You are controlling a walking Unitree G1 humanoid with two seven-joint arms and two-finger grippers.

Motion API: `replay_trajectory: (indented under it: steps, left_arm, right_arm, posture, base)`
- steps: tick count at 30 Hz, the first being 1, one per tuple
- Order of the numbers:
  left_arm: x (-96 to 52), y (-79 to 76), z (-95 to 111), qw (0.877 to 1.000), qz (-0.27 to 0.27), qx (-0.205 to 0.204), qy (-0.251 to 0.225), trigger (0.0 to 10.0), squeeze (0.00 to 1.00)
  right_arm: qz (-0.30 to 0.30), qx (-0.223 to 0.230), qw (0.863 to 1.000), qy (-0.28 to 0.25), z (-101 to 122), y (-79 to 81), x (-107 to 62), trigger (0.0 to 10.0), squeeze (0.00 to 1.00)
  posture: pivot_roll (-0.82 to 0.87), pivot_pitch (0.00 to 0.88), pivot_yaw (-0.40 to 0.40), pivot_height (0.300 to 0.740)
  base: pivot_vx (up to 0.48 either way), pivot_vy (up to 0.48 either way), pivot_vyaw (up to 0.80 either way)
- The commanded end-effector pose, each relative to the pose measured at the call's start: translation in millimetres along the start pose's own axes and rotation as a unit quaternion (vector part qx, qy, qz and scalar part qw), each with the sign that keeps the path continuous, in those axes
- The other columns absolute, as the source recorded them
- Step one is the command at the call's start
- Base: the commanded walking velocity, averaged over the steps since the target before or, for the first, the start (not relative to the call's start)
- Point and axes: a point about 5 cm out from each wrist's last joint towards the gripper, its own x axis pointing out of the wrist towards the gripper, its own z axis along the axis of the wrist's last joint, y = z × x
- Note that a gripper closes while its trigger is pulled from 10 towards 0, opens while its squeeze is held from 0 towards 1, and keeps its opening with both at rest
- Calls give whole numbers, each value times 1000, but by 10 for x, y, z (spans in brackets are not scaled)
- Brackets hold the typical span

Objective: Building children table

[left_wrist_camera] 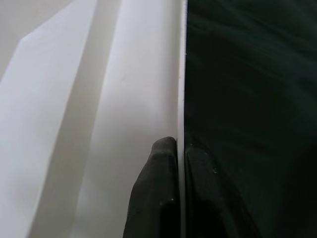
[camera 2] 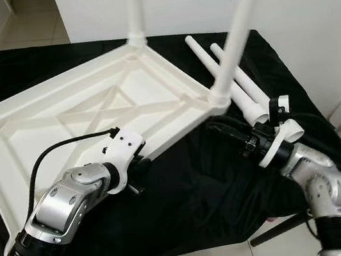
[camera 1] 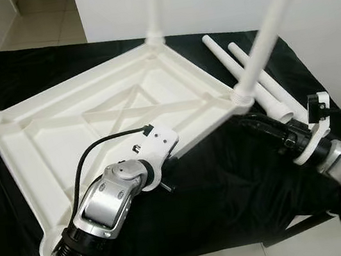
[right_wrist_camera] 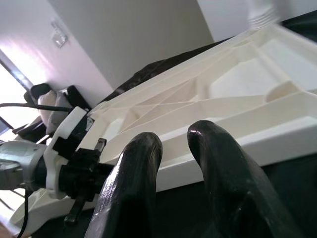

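Left wrist view: left pincer (left_wrist_camera: 181, 148) is pinching the white table panel's (camera 1: 90, 114) rim; right pincer (right_wrist_camera: 176, 144) is hovering slightly spread beside it.

Black cloth (camera 1: 243, 175) carries tabletop (camera 1: 92, 124), 2 legs (camera 1: 249, 70).

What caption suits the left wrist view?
Left tool pinching the white tabletop's thin rim beside black cloth.
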Motion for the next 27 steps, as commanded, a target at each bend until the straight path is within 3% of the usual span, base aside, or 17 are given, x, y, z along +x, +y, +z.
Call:
replay_trajectory:
  steps: [1,9,11,14,16,21,22,25,26,27]
  left_arm:
    - [-33,118,10,997,71,-26,-11,0,0]
    - [9,103,66,993,96,-58,-36,0,0]
    - [57,104,135,990,109,-70,-55,0,0]
    - [57,104,135,990,109,-70,-55,0,0]
    - [131,109,244,986,120,-83,-79,0,0]
    - [203,117,357,982,126,-92,-102,0,0]
    - [229,128,425,979,132,-102,-118,2745,0]
    - [250,131,475,977,135,-107,-128,2706,0]
    - [271,128,543,974,135,-113,-141,10000,0]
    - [278,109,612,973,130,-112,-157,10000,0]
  right_arm:
    - [-29,-18,999,-15,-8,60,45,10000,0]
    - [-133,-56,988,-62,-12,148,174,10000,0]
    - [-172,-70,979,-80,-17,192,247,10000,0]
    - [-172,-70,979,-80,-17,192,247,10000,0]
    - [-229,-78,964,-114,12,196,339,10000,0]
    - [-270,-95,949,-130,32,192,432,10000,0]
    - [-295,-104,940,-134,34,186,463,10000,0]
    - [-310,-111,934,-136,33,180,483,10000,0]
    - [-328,-110,928,-138,20,168,499,10000,0]
    - [-342,-113,923,-137,10,162,507,10000,0]
  posture:
    - [18,142,-46,740]
    - [14,148,-56,740]
    - [16,151,-57,740]
    - [16,151,-57,740]
    - [10,152,-52,740]
    - [3,153,-51,740]
    - [3,153,-51,740]
    - [2,152,-51,740]
    - [0,152,-51,740]
    - [0,152,-51,740]
  base:
    - [0,0,0]
    - [0,0,0]
    - [0,0,0]
    - [0,0,0]
    - [0,0,0]
    - [0,0,0]
    - [0,0,0]
    - [0,0,0]
    - [0,0,0]
    - [0,0,0]
